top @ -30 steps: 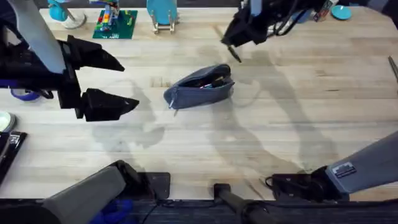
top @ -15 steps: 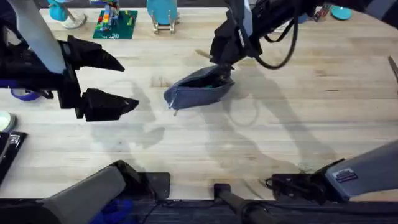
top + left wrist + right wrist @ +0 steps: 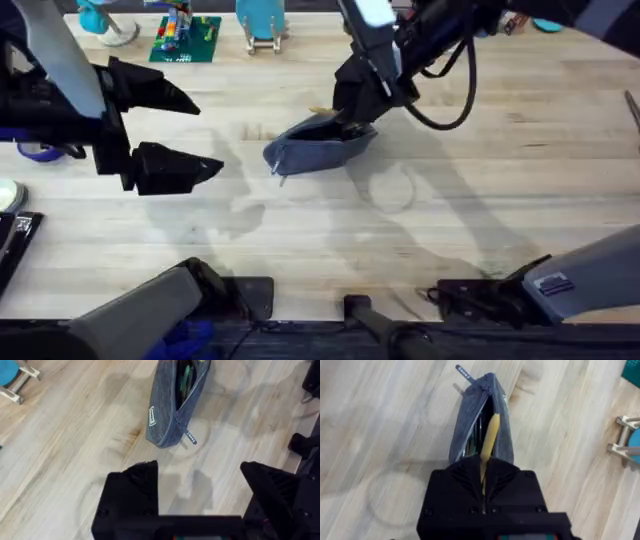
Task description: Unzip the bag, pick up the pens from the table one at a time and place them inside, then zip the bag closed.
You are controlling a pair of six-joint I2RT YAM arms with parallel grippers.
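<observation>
- The table, pale planks with clear grain, spreads across the whole overhead view, and the action sits a little above its middle.
- On it lies the bag, blue-grey fabric, resting on the wood with its zipper open along the top; the mouth gapes toward the far side.
- From the left wrist camera the bag shows dark and green items inside the open slot, though I cannot tell exactly what they are; its small pull hangs off the near end onto the wood.
- The right arm reaches in from the far right and its right gripper is right over the far end of the bag's opening.
- In the right wrist view the right gripper has its fingers clamped tight on the yellow pen, which sticks out straight ahead with its tip over the open mouth of the bag; dark contents show in the slot beside it.
- Overhead, a sliver of the yellow pen peeks out just beside the gripper at the bag's upper rim.
- The left gripper hangs at the left of the table, well apart from the bag, fingers spread wide and holding nothing.
- The left wrist view confirms it: the left gripper gapes over bare wood, with the bag just beyond its fingertips, not touching.
</observation>
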